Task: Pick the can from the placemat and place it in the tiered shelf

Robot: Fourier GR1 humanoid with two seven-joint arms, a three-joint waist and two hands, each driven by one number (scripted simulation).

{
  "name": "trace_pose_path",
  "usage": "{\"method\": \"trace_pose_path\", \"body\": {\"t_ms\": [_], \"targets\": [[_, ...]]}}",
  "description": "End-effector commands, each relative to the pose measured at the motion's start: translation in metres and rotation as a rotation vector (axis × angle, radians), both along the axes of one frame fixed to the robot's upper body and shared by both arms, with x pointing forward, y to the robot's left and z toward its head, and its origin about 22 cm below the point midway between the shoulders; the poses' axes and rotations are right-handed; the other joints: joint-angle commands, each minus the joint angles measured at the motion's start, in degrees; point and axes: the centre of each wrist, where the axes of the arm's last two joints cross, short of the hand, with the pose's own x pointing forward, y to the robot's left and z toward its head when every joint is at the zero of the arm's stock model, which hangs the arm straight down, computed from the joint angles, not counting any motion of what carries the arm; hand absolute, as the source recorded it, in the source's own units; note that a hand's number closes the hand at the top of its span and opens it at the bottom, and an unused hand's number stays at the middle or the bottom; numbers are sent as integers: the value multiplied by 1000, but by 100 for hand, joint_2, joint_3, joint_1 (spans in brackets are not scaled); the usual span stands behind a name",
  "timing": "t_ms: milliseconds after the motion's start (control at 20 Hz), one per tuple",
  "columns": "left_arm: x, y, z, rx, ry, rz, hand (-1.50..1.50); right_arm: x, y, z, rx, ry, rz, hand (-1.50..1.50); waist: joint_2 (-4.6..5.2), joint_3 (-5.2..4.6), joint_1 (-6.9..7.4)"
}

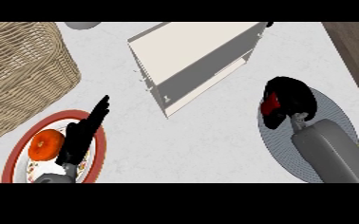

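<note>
A red can sits on the round grey placemat at the right. My right hand is curled round the can and hides most of it. The cream tiered shelf stands at the top centre, its grey inner tier facing lower right. My left hand rests open at the lower left with straight fingers pointing up, over a red-rimmed plate.
An orange fruit lies on the red-rimmed plate. A wicker basket fills the upper left. A grey object shows at the top edge. The counter's dark edge runs down the upper right.
</note>
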Motion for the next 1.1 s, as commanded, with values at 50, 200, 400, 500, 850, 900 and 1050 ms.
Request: {"method": "trace_pose_path", "body": {"t_ms": [50,200,400,500,850,900,1050], "targets": [[1,10,8,10,-6,24,0,-17,-6,44,88,-119,430,150,-35,2,-173],[-4,10,0,-4,-12,51,0,-25,-34,96,54,-245,473,150,-22,-8,-219],[0,4,10,11,2,34,0,-25,-62,148,197,-422,455,150,-6,-3,-167],[-8,8,2,11,-6,26,0,-33,-59,140,324,-490,410,150,0,-3,-157],[2,8,3,4,-11,0,0,-9,-37,212,401,-579,373,150,39,-10,7],[14,4,8,14,-27,-1,0,-3,-43,216,393,-585,365,150,42,-9,-9],[8,18,7,0,-8,-10,0,28,-26,245,367,-580,337,150,67,-14,104]]}}
